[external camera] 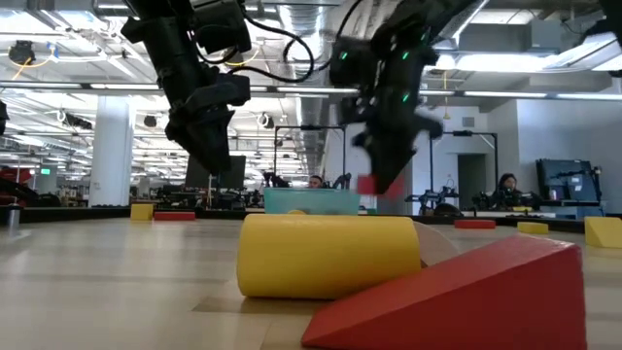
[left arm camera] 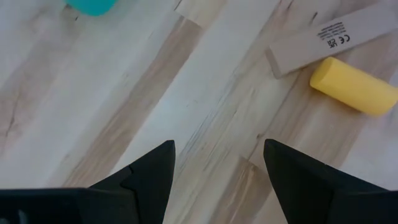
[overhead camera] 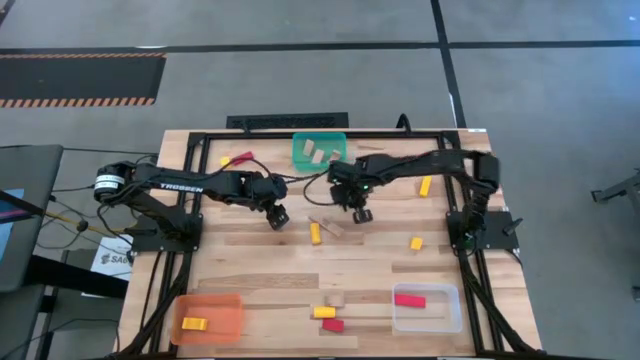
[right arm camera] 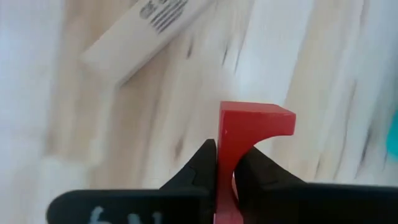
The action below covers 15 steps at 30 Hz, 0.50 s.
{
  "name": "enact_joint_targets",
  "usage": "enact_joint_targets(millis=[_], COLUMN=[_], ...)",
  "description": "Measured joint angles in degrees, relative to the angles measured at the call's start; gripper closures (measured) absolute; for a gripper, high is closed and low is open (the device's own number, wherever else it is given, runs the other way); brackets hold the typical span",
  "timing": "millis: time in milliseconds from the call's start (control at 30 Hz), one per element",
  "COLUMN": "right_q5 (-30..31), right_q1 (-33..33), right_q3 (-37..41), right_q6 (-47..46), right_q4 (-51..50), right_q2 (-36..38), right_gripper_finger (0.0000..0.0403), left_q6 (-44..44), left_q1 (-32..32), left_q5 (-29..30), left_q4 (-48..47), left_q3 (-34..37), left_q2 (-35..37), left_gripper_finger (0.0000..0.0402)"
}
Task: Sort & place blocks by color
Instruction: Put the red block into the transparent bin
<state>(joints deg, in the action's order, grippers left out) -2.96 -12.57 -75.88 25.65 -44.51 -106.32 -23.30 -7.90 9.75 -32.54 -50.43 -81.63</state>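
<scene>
- The clear bin (overhead camera: 455,318), holding one red bar, sits well apart from the right gripper (overhead camera: 360,213); carry level.
- Its fingers clamp a red block (right arm camera: 255,121), likely thinly, above the table (overhead camera: 250,255).
- Left gripper (overhead camera: 279,218) waits nearby, fingers apart.

Pinched between the right gripper's (right arm camera: 225,163) dark fingers (right arm camera: 199,163): a red block (right arm camera: 252,132), raised over the wooden table (right arm camera: 323,93), tan bar (right arm camera: 140,34) lying beyond it.
</scene>
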Motion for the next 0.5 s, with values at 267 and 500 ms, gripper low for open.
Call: enact_joint_targets(millis=[267,500], right_q5=[-0.6,-3.1], right_q1=[2.6,16.3], right_q3=[0.0,2.8], right_q6=[-18.2,-46.1], right_q4=[-15.4,-18.5], right_q2=[14.3,26.8], right_gripper_finger=[0.0373,0.0361], left_q6=[4.6,8.9], left_q1=[-0.5,-2.7], left_q5=[-0.1,-0.3], left_q4=[1.1,4.8], left_q3=[0.0,0.0], left_q2=[0.0,0.0], left_gripper_finger=[0.0168,0.0168])
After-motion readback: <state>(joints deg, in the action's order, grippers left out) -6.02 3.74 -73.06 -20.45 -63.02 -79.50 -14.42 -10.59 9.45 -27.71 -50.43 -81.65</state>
